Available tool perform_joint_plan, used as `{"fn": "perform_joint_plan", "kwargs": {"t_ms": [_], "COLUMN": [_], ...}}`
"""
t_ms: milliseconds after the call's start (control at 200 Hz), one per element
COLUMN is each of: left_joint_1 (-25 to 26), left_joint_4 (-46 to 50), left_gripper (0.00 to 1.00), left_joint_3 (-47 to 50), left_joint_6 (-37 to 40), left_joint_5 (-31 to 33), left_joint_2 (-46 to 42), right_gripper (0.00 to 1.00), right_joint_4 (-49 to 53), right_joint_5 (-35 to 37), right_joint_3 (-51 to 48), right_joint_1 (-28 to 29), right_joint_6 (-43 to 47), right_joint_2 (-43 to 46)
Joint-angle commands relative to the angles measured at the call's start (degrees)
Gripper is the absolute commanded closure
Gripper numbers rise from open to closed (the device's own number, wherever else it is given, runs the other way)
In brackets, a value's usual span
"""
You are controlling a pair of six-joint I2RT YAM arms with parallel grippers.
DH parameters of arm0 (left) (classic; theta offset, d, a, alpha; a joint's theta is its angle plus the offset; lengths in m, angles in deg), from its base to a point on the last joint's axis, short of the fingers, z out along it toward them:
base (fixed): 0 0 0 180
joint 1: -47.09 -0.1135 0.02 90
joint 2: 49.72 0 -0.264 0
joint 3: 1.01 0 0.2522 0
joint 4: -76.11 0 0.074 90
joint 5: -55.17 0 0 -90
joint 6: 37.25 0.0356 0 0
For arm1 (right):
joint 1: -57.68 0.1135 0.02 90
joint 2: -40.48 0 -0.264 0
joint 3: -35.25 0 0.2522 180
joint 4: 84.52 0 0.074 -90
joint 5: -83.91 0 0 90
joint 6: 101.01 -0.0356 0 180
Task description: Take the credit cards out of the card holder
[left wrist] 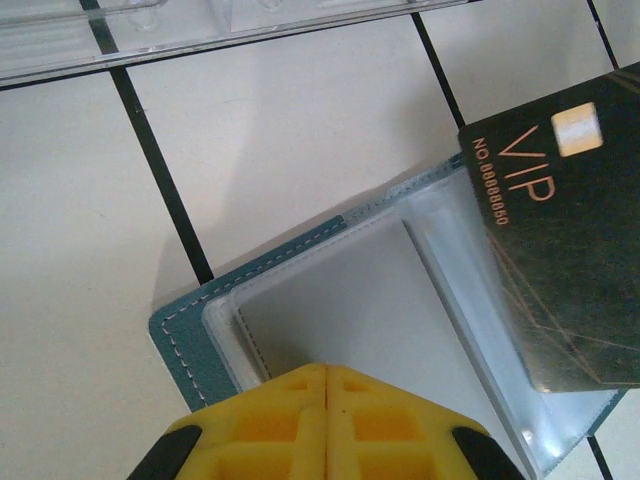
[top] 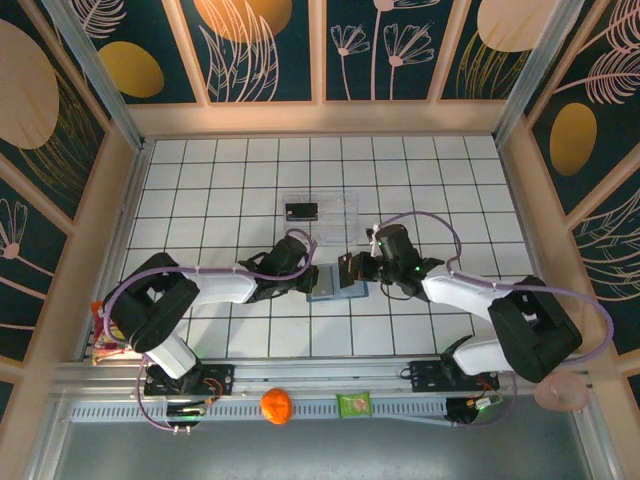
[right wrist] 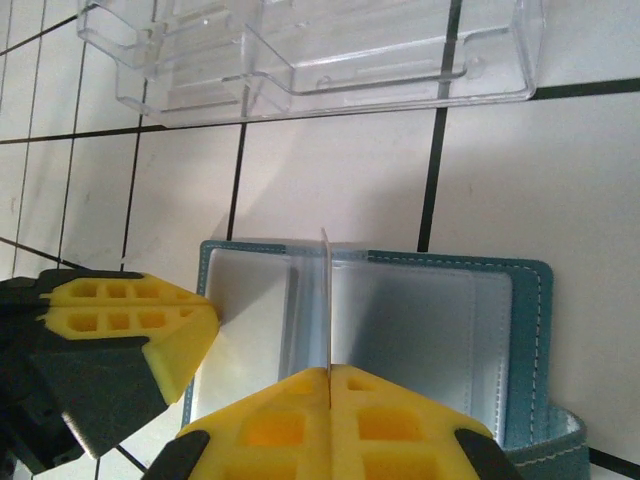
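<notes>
The teal card holder (top: 330, 287) lies open on the tiled table, its greyish inner panel (left wrist: 350, 300) facing up. My left gripper (left wrist: 327, 375) is shut, its yellow tips resting on the holder's left half with nothing between them. My right gripper (right wrist: 330, 372) is shut on a black credit card (left wrist: 570, 230) marked VIP. That card stands on edge above the holder's middle fold (right wrist: 327, 300) and is seen edge-on from the right wrist. Another black credit card (top: 301, 211) lies in the clear tray (top: 340, 205).
The clear plastic tray (right wrist: 320, 50) stands one tile beyond the holder. An orange ball (top: 277, 405) and a green packet (top: 354, 404) sit on the rail at the near edge. Wooden walls fence in the table.
</notes>
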Motion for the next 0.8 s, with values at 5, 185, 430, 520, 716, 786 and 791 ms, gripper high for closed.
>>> {"fn": "perform_joint_plan", "kwargs": {"t_ms": [5, 185, 430, 520, 716, 786, 791], "left_joint_1": [0.3, 0.3, 0.3, 0.2, -0.4, -1.1, -1.1], "left_joint_4": [1.1, 1.0, 0.0, -0.4, -0.4, 0.0, 0.0], "left_gripper": [0.91, 0.86, 0.78, 0.75, 0.67, 0.63, 0.63], "left_joint_3": [0.4, 0.3, 1.2, 1.9, 3.1, 3.4, 3.4], "left_joint_6": [0.4, 1.3, 1.7, 1.9, 1.7, 1.1, 1.1], "left_joint_5": [0.5, 0.7, 1.0, 1.4, 1.6, 1.3, 1.3], "left_joint_2": [-1.5, -4.4, -9.7, -12.0, -16.2, -17.6, -17.7], "right_gripper": [1.00, 1.00, 1.00, 1.00, 1.00, 1.00, 1.00], "right_joint_4": [-0.1, -2.1, -3.2, -3.4, -2.2, -0.7, -0.6], "right_joint_5": [-0.1, -3.2, -5.8, -6.2, -7.2, -6.6, -6.6], "right_joint_3": [-1.2, -1.8, -1.9, -1.9, -0.7, 0.4, 0.4], "right_joint_1": [-0.4, -0.6, -0.8, -0.8, -0.9, -0.9, -0.8], "right_joint_6": [3.3, 5.9, 7.4, 7.7, 9.4, 10.7, 10.8], "right_joint_2": [2.6, 5.7, 7.9, 8.3, 8.5, 8.6, 8.6]}}
